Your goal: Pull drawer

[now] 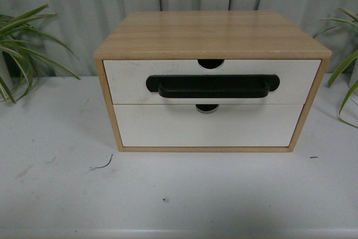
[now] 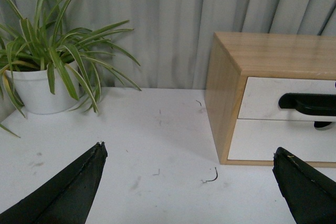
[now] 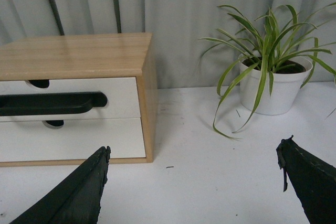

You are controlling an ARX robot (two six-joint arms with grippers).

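Front view: drawer closed; left gripper and right gripper both spread, clear of it; suggest closing squarely on handle ahead, mid-bar, pulling straight back.

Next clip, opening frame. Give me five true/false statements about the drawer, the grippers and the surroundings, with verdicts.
1. The drawer with the black handle is the upper of the two. True.
2. That drawer is pulled halfway out. False: it sits shut, flush with the cabinet front.
3. The left gripper is shut on the handle. False: it is open, apart from the cabinet, above the table.
4. The right gripper is open. True.
5. A left plant and a right plant flank the cabinet. True.
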